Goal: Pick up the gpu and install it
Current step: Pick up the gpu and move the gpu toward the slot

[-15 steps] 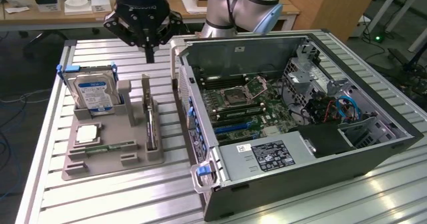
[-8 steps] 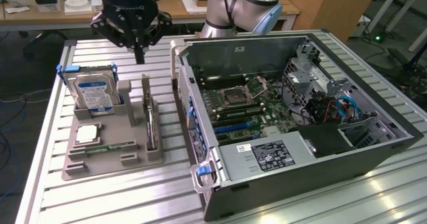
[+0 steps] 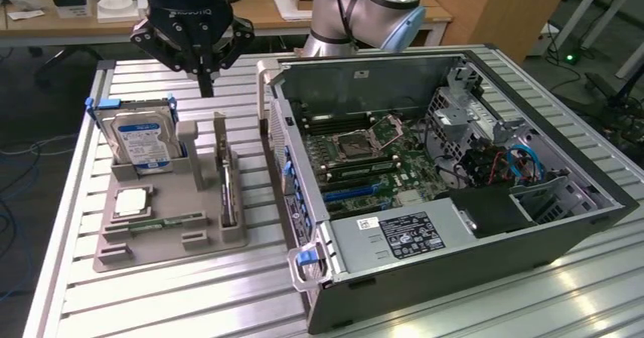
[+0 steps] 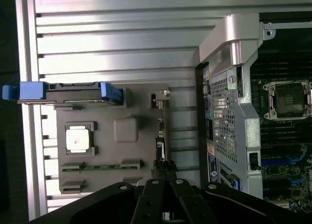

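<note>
Exterior view: the hand (image 3: 207, 87) hangs shut and empty, high over the desk (image 3: 181, 293). The gpu (image 3: 228, 195) stands on edge well below it in the grey holder (image 3: 166, 247), beside the case (image 3: 443, 278). In the wrist view the hand (image 4: 163, 177) lines up with the gpu's (image 4: 161, 136) long axis, apparently over the end away from its bracket (image 4: 160, 95).

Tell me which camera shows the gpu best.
The exterior view: the gpu stands on edge in the grey holder, with part of its side showing. The wrist view sees the gpu from above, as a thin top edge.
</note>
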Robot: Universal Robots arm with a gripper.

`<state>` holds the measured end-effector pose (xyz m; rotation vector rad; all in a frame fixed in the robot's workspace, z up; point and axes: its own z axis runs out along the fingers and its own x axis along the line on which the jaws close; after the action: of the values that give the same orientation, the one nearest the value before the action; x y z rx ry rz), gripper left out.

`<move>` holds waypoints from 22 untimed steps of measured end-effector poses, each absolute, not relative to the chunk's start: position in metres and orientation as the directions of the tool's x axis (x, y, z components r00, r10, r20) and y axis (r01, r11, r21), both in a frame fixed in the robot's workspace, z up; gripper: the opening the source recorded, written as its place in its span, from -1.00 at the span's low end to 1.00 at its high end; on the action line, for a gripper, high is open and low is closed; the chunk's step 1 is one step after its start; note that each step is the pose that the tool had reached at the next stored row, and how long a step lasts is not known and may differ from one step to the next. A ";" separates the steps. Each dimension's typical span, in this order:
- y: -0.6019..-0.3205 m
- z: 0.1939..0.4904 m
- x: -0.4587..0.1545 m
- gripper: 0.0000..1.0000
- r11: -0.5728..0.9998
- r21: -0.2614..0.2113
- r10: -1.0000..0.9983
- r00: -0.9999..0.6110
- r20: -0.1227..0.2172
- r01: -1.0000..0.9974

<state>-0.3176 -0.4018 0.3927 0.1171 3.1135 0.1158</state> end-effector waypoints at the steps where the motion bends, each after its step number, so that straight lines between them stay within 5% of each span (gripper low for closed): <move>1: -0.402 0.393 -0.318 -0.80 0.994 0.075 0.076 -0.997 -0.021 0.074; 11: -0.402 0.393 -0.318 -0.77 0.994 0.075 0.076 -0.997 -0.021 0.074; 19: -0.402 0.393 -0.318 -0.07 0.994 0.075 0.076 -0.997 -0.021 0.074; 22: -0.401 0.393 -0.318 0.06 0.995 0.075 0.071 -0.997 -0.021 0.069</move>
<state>-0.3177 -0.4015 0.3925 0.1088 3.1139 0.1159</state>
